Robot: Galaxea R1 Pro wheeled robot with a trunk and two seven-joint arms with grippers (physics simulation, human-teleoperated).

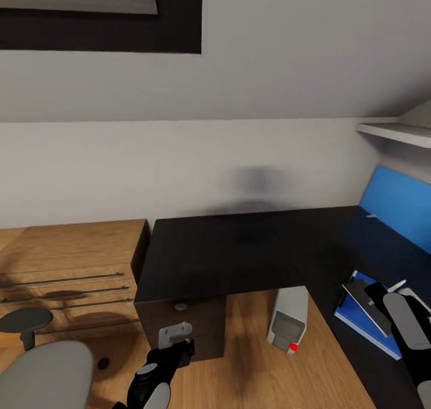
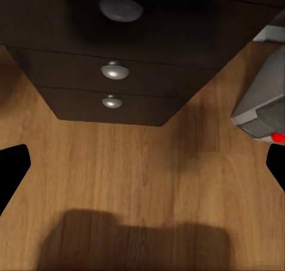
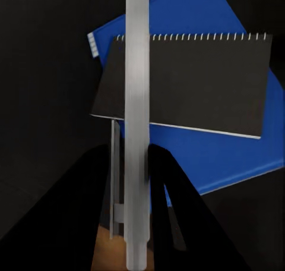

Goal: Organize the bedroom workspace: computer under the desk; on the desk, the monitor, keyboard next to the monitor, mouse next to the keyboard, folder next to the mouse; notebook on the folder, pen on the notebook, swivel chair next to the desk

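My right tool (image 3: pixel 138 182), clenched on the pen (image 3: pixel 136 104), hangs over the notebook (image 3: pixel 190 81) (already on the folder (image 3: pixel 237 152)), so next comes lowering and releasing.

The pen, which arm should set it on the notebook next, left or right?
Right. The right gripper is shut on the pen directly above the notebook lying on the folder. The left gripper is open, down by the drawer unit.
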